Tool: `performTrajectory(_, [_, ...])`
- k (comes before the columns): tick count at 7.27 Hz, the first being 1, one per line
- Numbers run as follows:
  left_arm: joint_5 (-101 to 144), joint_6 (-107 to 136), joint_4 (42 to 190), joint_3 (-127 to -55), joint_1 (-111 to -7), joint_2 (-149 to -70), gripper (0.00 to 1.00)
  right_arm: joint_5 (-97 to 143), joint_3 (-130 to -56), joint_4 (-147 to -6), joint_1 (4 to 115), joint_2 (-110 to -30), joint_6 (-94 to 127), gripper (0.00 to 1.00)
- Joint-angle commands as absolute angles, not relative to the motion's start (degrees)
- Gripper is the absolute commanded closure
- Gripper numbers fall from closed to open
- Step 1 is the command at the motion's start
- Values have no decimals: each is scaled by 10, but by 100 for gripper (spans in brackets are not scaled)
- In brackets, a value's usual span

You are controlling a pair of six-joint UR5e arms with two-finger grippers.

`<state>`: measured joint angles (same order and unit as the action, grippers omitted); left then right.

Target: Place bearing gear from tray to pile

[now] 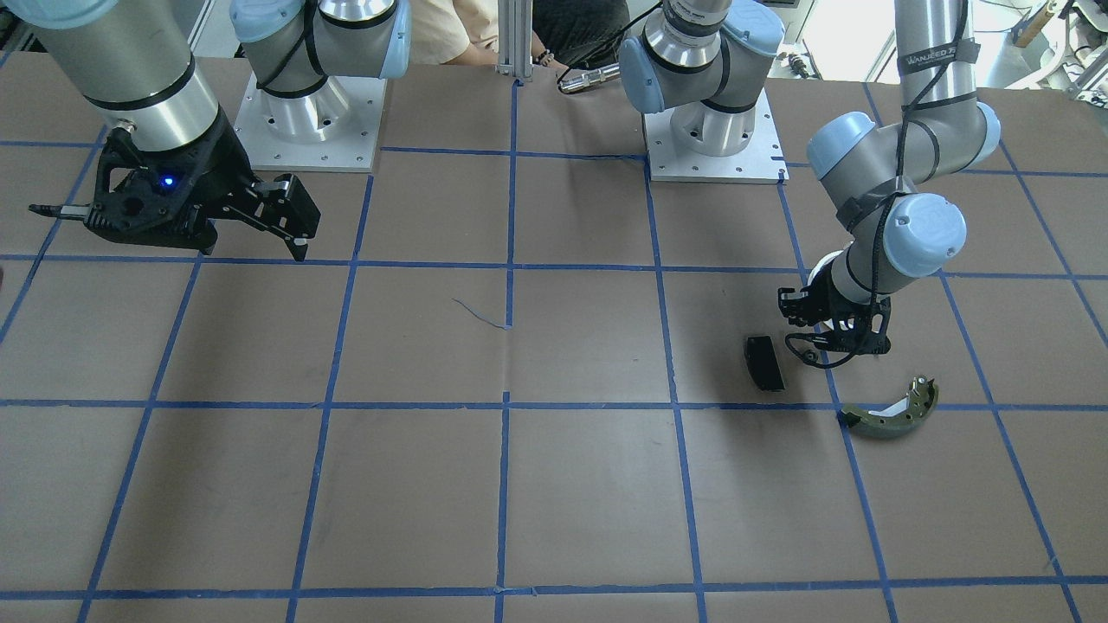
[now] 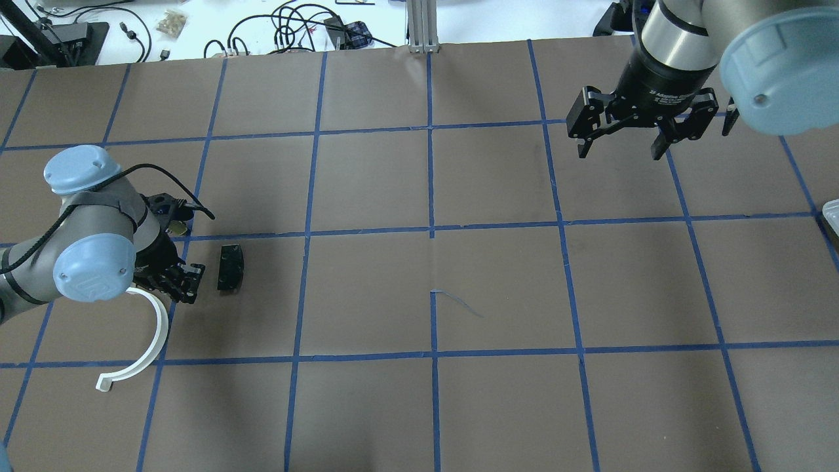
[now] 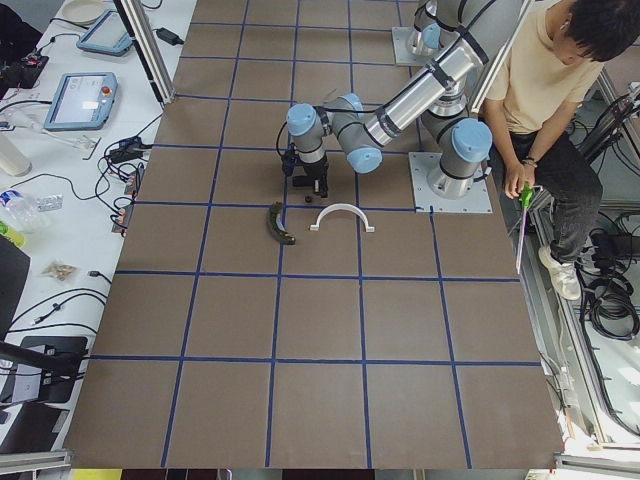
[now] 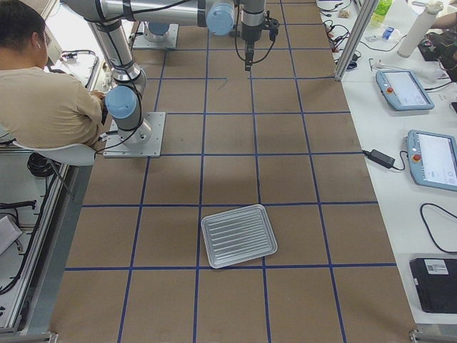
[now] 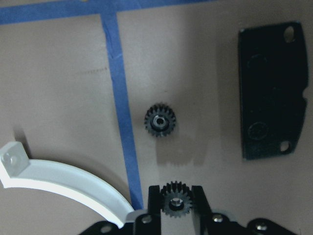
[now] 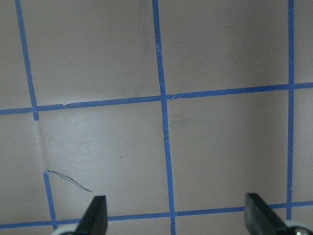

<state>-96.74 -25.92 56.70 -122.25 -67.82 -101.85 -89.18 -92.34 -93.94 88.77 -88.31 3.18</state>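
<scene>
My left gripper [image 5: 176, 196] is opening around a small black bearing gear [image 5: 176, 204], low over the table. A second black gear [image 5: 160, 120] lies on the table just ahead of it. The pile surrounds it: a white half-ring [image 5: 63, 181], also in the overhead view [image 2: 141, 341], a black brake pad [image 5: 271, 93] [image 2: 231, 267], and an olive-green brake shoe [image 1: 892, 414]. In the overhead view the left gripper [image 2: 177, 282] is beside the pad. My right gripper [image 2: 623, 141] is open and empty, high over the table's far side.
A silver tray [image 4: 238, 235] lies on the table's right end and looks empty; its edge shows in the overhead view [image 2: 831, 216]. A seated operator [image 3: 560, 80] is beside the robot bases. Cables and tablets lie on side benches.
</scene>
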Motion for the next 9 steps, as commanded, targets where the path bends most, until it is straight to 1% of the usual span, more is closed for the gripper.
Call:
performTrajectory(1, [-947, -264, 567, -1218, -679, -1012, 0, -891, -923, -943, 888, -883, 32, 0])
performTrajectory(3, [-927, -258, 605, -1180, -693, -980, 0, -890, -923, -946, 888, -882, 32, 0])
performTrajectory(4, [-914, -240, 677, -1126, -719, -973, 0, -891, -923, -945, 888, -883, 32, 0])
performTrajectory(6, [-918, -126, 847, -975, -817, -962, 0, -891, -923, -945, 888, -882, 31, 0])
performTrajectory(7, [-911, -105, 883, -927, -850, -961, 0, -890, -924, -943, 888, -882, 31, 0])
performTrajectory(8, [-909, -103, 880, -898, -891, -957, 0, -889, -924, -940, 888, -884, 31, 0])
performTrajectory(9, [-911, -104, 876, -886, -914, -941, 0, -889, -923, -940, 888, -884, 32, 0])
